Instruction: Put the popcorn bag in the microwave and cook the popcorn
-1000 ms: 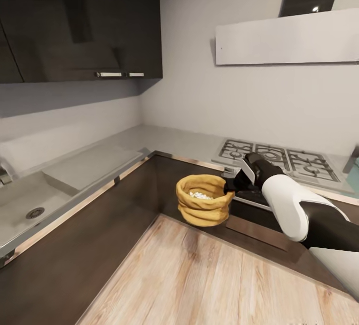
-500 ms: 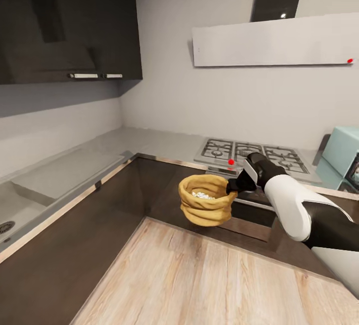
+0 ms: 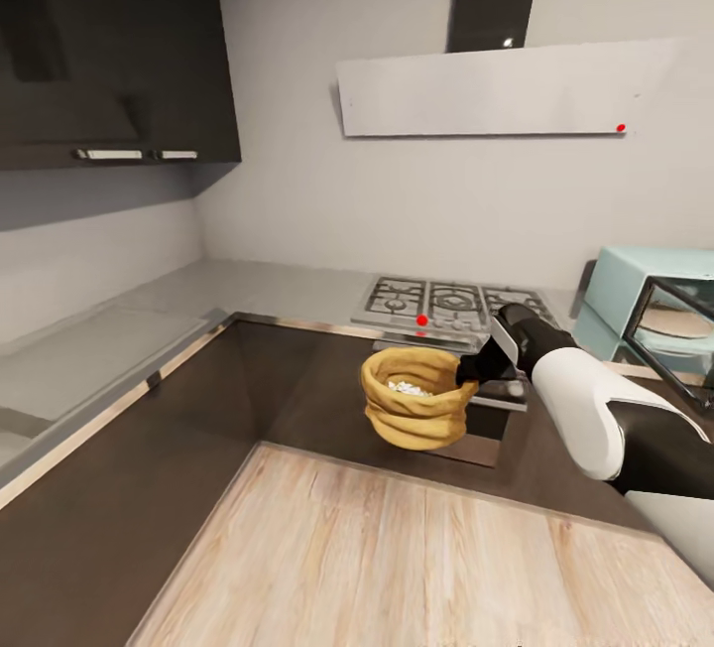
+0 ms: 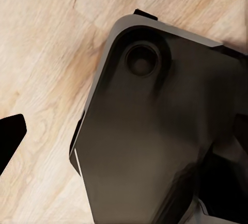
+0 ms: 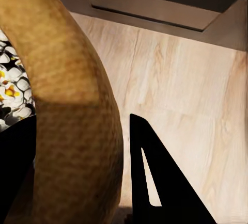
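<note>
The tan-orange popcorn bag hangs in the air in front of the dark cabinet fronts, held by its thick rim. My right gripper is shut on that rim, with one dark finger outside the sack. White popcorn lies inside the bag; up close it is lumpy with yellow specks. The mint-blue microwave stands at the far right on the grey countertop, its dark glass door swung open. My left gripper hangs open over the robot's dark base.
A grey gas hob sits behind the bag, under a white flat hood. Dark wall cabinets hang at the upper left. The countertop runs along the left wall. Pale wood floor spreads below.
The head view has swung right, bringing the microwave into sight and taking the sink out. The bag stays in my right gripper, at about the same place before me.
</note>
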